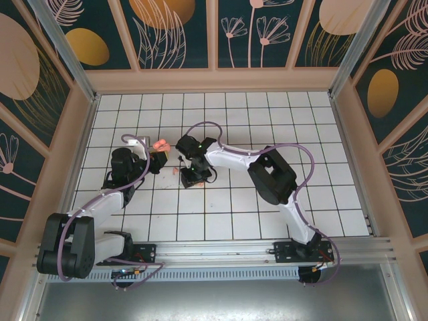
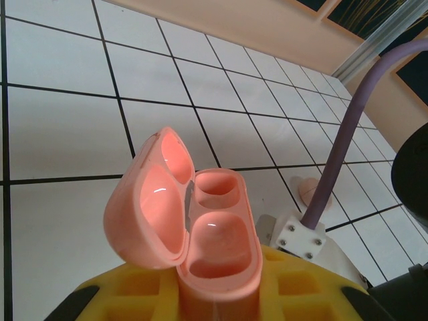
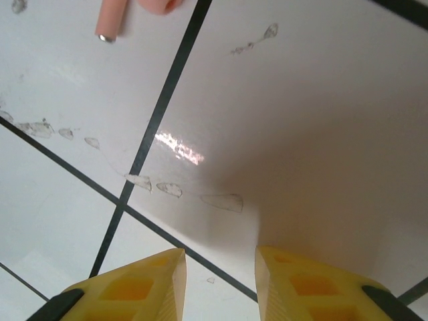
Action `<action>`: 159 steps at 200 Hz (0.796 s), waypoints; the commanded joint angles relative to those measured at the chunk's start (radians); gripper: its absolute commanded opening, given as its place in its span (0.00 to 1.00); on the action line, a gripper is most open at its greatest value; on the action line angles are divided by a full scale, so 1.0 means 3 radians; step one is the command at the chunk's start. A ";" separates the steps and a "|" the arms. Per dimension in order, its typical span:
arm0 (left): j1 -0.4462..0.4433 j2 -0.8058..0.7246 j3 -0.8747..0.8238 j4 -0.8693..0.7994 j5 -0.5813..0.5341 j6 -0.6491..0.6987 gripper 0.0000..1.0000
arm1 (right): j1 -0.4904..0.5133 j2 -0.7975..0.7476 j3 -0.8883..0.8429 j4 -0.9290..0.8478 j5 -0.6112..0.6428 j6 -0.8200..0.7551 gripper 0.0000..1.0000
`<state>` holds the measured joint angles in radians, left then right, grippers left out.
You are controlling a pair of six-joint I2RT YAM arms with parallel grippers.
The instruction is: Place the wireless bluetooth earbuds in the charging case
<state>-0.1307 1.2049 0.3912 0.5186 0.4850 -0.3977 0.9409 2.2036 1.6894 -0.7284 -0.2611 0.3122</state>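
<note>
My left gripper (image 2: 217, 294) is shut on the salmon-pink charging case (image 2: 215, 244) and holds it upright above the tiles. The case's lid (image 2: 150, 204) is swung open to the left, and both wells are empty. In the top view the case (image 1: 159, 144) sits at the tip of the left gripper (image 1: 155, 159). One pale-pink earbud (image 3: 110, 17) lies on the white floor at the top edge of the right wrist view, well ahead of my right gripper (image 3: 219, 257). That gripper is open and close to the floor, with nothing between its yellow fingers. The earbud (image 2: 307, 189) lies in the open.
The right gripper (image 1: 189, 175) hovers just right of the left one, near the middle of the tiled floor (image 1: 267, 114). Peach walls (image 1: 214, 80) enclose the floor. A purple cable (image 2: 338, 140) crosses the left wrist view. Scuff marks (image 3: 221, 200) dot the tile.
</note>
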 commanded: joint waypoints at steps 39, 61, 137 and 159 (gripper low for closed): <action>0.0023 -0.0023 0.0088 0.0002 0.0009 0.0029 0.21 | 0.0124 -0.0179 -0.0252 -0.0206 0.0024 -0.0149 0.32; 0.0021 -0.0020 0.0089 0.0003 0.0014 0.0026 0.21 | 0.0153 -0.0258 -0.0318 -0.0190 0.0052 -0.0178 0.32; 0.0022 -0.0024 0.0088 -0.0001 0.0013 0.0032 0.21 | 0.0163 -0.0678 -0.0682 -0.0210 0.0048 -0.0049 0.33; 0.0022 -0.0028 0.0089 -0.0028 0.0013 0.0036 0.20 | 0.0134 -0.0943 -0.0802 -0.0094 0.0037 0.0328 0.37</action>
<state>-0.1307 1.2049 0.3912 0.5182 0.4854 -0.3977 0.9817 2.0418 1.4818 -0.7666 -0.2581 0.3004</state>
